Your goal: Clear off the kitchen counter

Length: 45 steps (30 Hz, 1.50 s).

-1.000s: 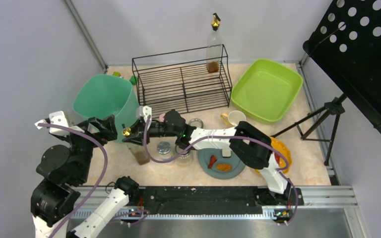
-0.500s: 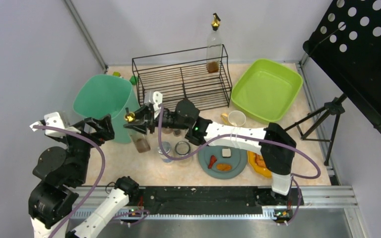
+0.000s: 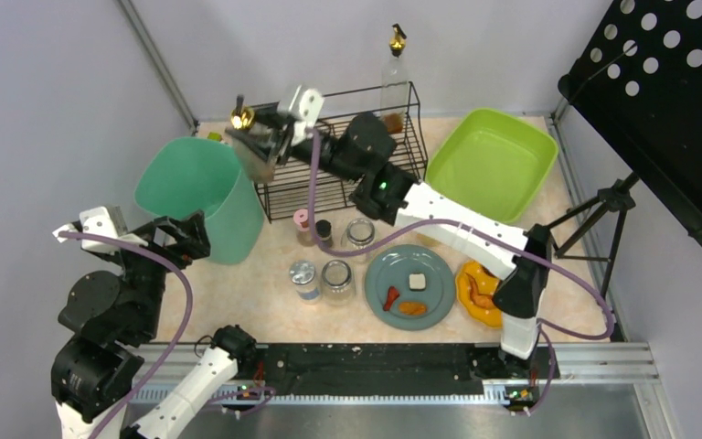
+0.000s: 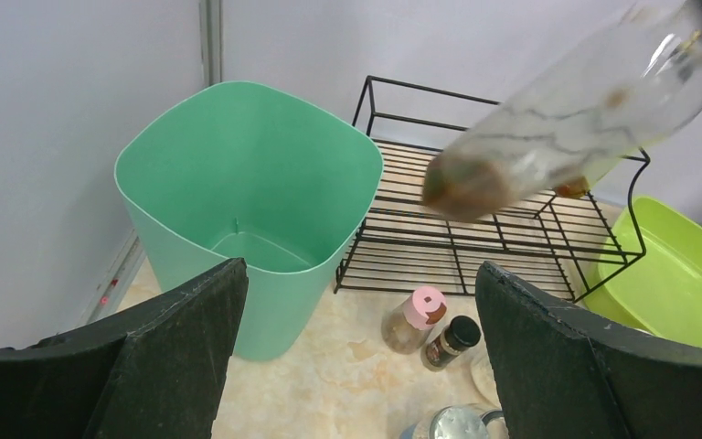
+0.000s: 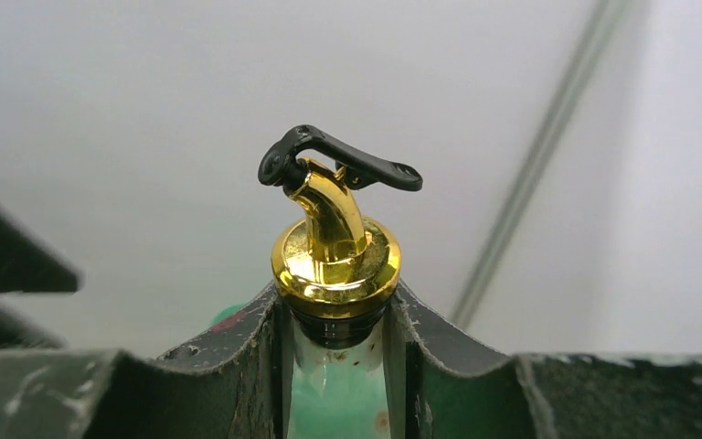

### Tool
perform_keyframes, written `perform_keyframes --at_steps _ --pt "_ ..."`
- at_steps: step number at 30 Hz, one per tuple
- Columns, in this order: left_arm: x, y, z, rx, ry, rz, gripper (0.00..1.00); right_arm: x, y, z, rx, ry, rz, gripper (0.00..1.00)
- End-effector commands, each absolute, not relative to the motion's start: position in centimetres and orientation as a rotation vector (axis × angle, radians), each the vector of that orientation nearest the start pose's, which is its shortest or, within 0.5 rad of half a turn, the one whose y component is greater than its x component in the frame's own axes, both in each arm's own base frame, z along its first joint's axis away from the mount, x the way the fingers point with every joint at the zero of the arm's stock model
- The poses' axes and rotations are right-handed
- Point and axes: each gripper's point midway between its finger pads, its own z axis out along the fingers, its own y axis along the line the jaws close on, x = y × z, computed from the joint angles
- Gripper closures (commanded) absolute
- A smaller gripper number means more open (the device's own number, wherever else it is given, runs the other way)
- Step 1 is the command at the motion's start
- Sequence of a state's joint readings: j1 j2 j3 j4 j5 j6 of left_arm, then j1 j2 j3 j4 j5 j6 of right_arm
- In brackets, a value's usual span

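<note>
- Top view: The right gripper (image 3: 260, 133) is clamping the neck of a glass bottle (image 3: 260, 157) with a gold spout. It is holding the bottle tilted in the air over the left end of the black wire rack (image 3: 347, 169), just beside the rim of the green bin (image 3: 192, 187).
- The kitchen counter (image 3: 265, 315) is lying well below that gripper and stretching under both arms.
- Back along the right arm, a pink-capped shaker (image 3: 303, 222), a dark-capped shaker (image 3: 324, 230) and some glass jars (image 3: 336, 274) are standing on the counter. A grey-blue plate (image 3: 437, 283) of scraps and an orange plate (image 3: 464, 279) are sitting beside them.
- A second bottle (image 3: 395, 82) is standing at the rack's far end from the gripper, with a lime-green tub (image 3: 492, 165) lying beyond it.
- The left gripper (image 3: 199, 238) is hanging with its jaws spread wide, gripping nothing, and the bin is sitting just ahead of it.
- Left wrist view: The two black fingers (image 4: 183, 347) are standing far apart with nothing between them.
- The bin is rising just ahead to the left and the rack ahead to the right. The tilted bottle is hanging above the rack with brown residue pooling at its low end.
- The two shakers are standing on the counter between and just ahead of the fingers.
- Right wrist view: The fingers (image 5: 238, 366) are pressing on either side of the bottle's neck, just under the gold collar. The spout's black lever is lying sideways ahead of them.
</note>
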State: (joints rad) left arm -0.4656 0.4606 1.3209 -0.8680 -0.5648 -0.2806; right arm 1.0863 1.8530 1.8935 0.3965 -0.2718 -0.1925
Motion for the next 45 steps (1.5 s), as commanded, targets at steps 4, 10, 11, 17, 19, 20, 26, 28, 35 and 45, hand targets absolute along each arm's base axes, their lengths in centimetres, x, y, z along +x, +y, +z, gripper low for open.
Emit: perform_keyframes --at_steps 4,10,11,17,19,20,26,28,35,45 --pt "15.9 0.8 42.3 -0.277 1.514 -0.190 0.01 29.8 43.3 63.6 -0.652 0.560 0.739 1.00" --pt "17.2 -1.3 41.1 -0.239 1.552 -0.259 0.01 34.7 40.6 64.1 -0.689 0.524 0.704 1.00" --pt "17.3 -1.6 41.0 -0.235 1.556 -0.268 0.01 35.5 40.1 63.9 -0.691 0.520 0.703 1.00" --pt "17.6 -2.0 40.5 -0.228 1.563 -0.287 0.01 39.4 38.6 62.2 -0.714 0.516 0.725 1.00" --pt "17.6 -2.0 40.3 -0.228 1.566 -0.282 0.01 40.5 38.1 61.6 -0.711 0.527 0.729 1.00" --pt "17.7 -2.0 40.4 -0.229 1.566 -0.282 0.01 41.2 37.9 61.2 -0.708 0.540 0.730 1.00" --pt "17.8 -1.9 40.2 -0.228 1.568 -0.271 0.01 44.2 37.5 58.4 -0.700 0.613 0.753 1.00" --pt "17.8 -1.9 40.2 -0.229 1.568 -0.267 0.01 44.9 37.5 57.8 -0.694 0.627 0.754 1.00" --pt "17.8 -1.8 40.2 -0.230 1.568 -0.263 0.01 45.7 37.1 55.9 -0.734 0.678 0.799 1.00" --pt "18.1 -2.4 40.0 -0.221 1.575 -0.282 0.01 45.5 36.2 53.5 -0.814 0.735 0.832 1.00"
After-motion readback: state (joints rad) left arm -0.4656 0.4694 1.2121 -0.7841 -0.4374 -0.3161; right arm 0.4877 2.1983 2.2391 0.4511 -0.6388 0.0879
